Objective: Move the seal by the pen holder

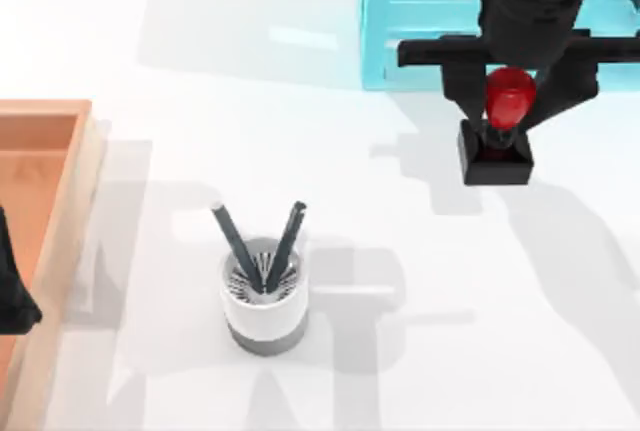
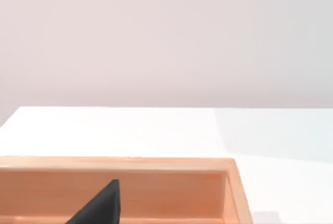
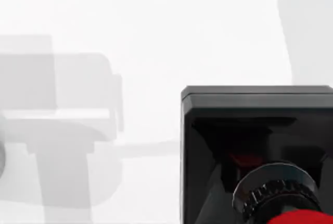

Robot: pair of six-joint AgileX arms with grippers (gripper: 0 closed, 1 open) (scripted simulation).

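Nearest the front edge of the table stands the pen holder (image 1: 263, 301), a white cylindrical cup w/ dark grey bottom band, slotted grille inside and two dark grey pens splayed out in a V. It sits upright, a bit left of centre, nothing touching it, so there is free white table (image 1: 420, 351) on its right for a set-down.

At the left edge, the light wooden tray (image 1: 45, 201) w/ raised rim; the left gripper (image 1: 12, 296) is parked over it, idle. Its dark finger tip (image 2: 99, 208) shows against the tray wall in the left wrist view, but can't tell if its jaws are released or clenched.

Further back, right side: the seal (image 1: 497, 141), a small stamp w/ black square block base and glossy red rounded knob, well apart from the cup. The right gripper (image 1: 510, 101) comes straight down over it, fingers on both sides of the red knob, prob. clenched on it; the knob is the narrow graspable part, the base too wide. Whether the base is on the table or just lifted, can't tell. The right wrist view looks down past the knob onto the block base (image 3: 255, 130).

Farthest back, a pale blue box (image 1: 420, 21) behind the right arm.
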